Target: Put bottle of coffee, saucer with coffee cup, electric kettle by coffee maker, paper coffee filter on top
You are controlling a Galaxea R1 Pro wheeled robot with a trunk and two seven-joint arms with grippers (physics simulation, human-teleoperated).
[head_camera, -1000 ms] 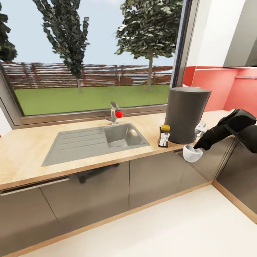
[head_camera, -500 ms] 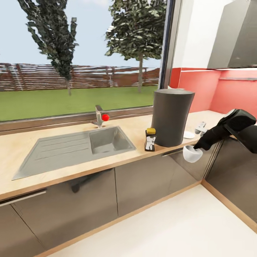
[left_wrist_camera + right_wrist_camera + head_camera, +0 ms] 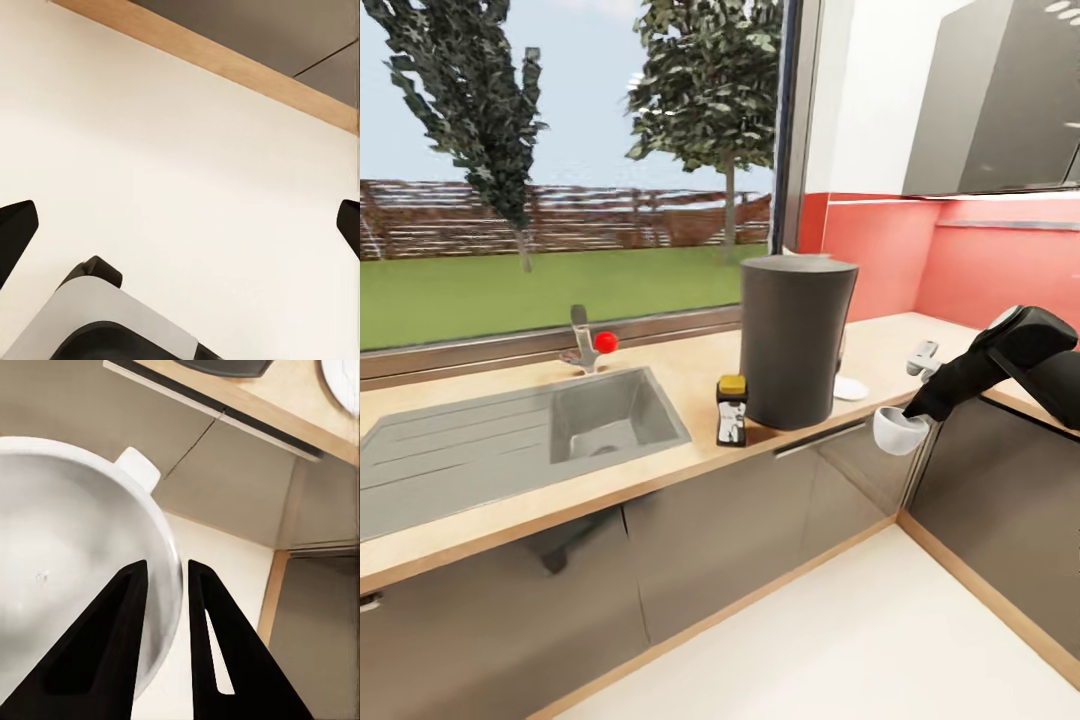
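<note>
While the view swings right, bringing the saucer [image 3: 850,388] closer to centre frame, the right gripper [image 3: 913,409] keeps the coffee cup [image 3: 898,431] pinched by its rim.

head view over countertop [image 3: 690,385], wrists apparently floorward, close

A home kitchen: a pale wood countertop [image 3: 690,375] with a steel sink [image 3: 600,425] and tap [image 3: 582,340] runs over glossy dark cabinets [image 3: 730,530], under a garden window [image 3: 560,170], beside a red backsplash [image 3: 920,260].
</note>
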